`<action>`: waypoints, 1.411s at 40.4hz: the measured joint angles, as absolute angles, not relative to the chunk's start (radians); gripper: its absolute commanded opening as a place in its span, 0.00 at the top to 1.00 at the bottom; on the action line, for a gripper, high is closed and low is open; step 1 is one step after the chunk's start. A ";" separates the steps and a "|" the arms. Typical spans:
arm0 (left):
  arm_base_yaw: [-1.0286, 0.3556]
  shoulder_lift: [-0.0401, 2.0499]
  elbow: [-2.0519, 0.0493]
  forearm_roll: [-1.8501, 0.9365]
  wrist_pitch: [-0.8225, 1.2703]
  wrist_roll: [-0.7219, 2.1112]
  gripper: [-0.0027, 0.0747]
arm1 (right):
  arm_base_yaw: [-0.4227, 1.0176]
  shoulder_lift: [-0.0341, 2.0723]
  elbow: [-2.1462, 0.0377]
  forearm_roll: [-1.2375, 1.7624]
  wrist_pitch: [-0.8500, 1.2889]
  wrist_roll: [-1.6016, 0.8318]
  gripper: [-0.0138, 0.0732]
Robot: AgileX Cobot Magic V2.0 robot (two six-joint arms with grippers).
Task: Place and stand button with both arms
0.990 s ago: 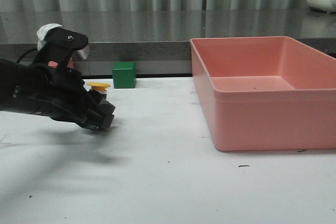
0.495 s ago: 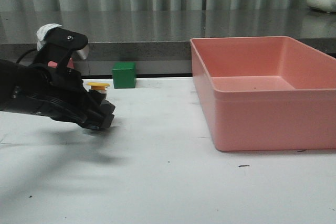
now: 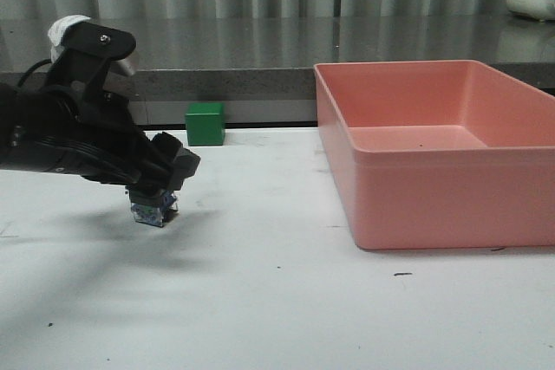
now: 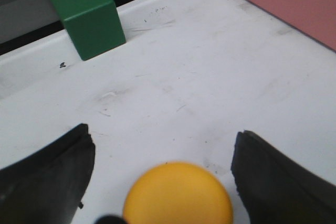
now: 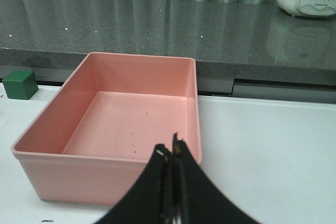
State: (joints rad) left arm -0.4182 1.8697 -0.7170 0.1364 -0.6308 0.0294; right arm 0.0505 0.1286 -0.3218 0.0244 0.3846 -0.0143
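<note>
1. The button (image 3: 153, 210) shows in the front view only as its clear-bluish base block, below the left end effector (image 3: 160, 181), which covers its upper part.
2. The base sits low at the white counter (image 3: 286, 301); whether it touches it cannot be told.
3. In the left wrist view the round yellow cap (image 4: 178, 195) faces the camera between the two dark fingers (image 4: 44, 182), with gaps on both sides.
4. It stands left of the pink bin (image 3: 434, 153), in front of the green cube (image 3: 205, 123).

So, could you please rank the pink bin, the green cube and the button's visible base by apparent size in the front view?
1. Pink bin, largest.
2. Green cube.
3. Button, smallest; only its base shows under the left gripper.
</note>
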 measured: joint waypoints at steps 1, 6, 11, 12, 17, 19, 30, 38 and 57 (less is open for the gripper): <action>-0.418 1.867 -0.717 0.135 -0.626 0.029 0.27 | 0.051 0.129 -0.322 0.024 0.385 -0.014 0.92; -0.418 1.825 -0.713 0.128 -0.573 0.029 0.27 | 0.051 0.129 -0.322 0.024 0.385 -0.014 0.92; -0.418 1.715 -0.713 0.128 -0.507 0.029 0.27 | 0.051 0.129 -0.322 0.024 0.385 -0.014 0.92; -0.418 1.693 -0.713 0.128 -0.494 0.029 0.27 | 0.051 0.129 -0.322 0.024 0.385 -0.014 0.92; -0.418 1.567 -0.725 0.126 -0.401 0.029 0.29 | 0.051 0.129 -0.322 0.024 0.385 -0.014 0.92; -0.418 1.523 -0.731 0.110 -0.356 0.029 0.31 | 0.051 0.129 -0.322 0.024 0.385 -0.014 0.92; -0.418 1.301 -0.737 0.046 -0.060 0.029 0.75 | 0.051 0.129 -0.322 0.024 0.385 -0.014 0.92; -0.418 1.160 -0.737 0.042 0.166 0.029 0.99 | 0.051 0.129 -0.322 0.024 0.385 -0.014 0.92; -0.418 0.813 -0.622 -0.070 0.427 0.029 0.99 | 0.051 0.129 -0.322 0.024 0.385 -0.014 0.92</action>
State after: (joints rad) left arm -0.4182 0.8132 -0.6224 -0.0702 0.4269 0.0294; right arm 0.0505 0.1286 -0.3218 0.0244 0.3846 -0.0143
